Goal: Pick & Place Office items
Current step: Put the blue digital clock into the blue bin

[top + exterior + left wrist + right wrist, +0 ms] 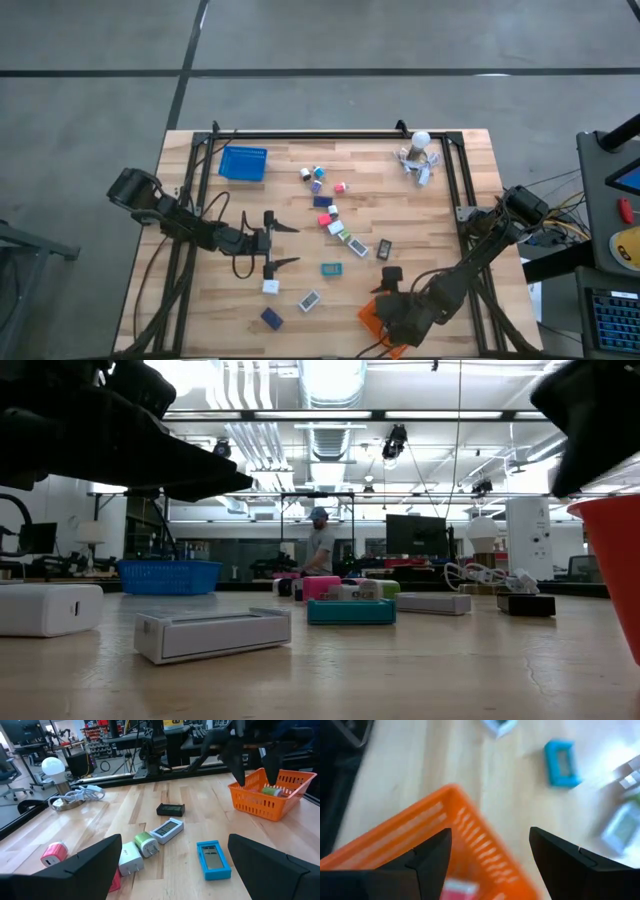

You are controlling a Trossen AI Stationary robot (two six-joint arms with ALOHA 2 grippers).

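Observation:
Office items lie scattered on the wooden table: a teal box (331, 268) (213, 860), a dark grey box (171, 809), a grey-white box (167, 830), a green block (146, 844), a white block (130, 859) and a pink roll (54, 854). My left gripper (292, 246) stands open at the table's left middle, level, touching nothing. My right gripper (388, 285) (490, 832) hangs open above the orange basket (375, 322) (270, 795), pointing slantwise down. A small greenish item (272, 791) lies inside that basket.
A blue basket (243, 163) stands at the far left. The white ball-topped cluster (420, 155) sits at the far right. More small items lie near the front: a white one (270, 287), a grey-white one (309, 300) and a blue one (271, 318).

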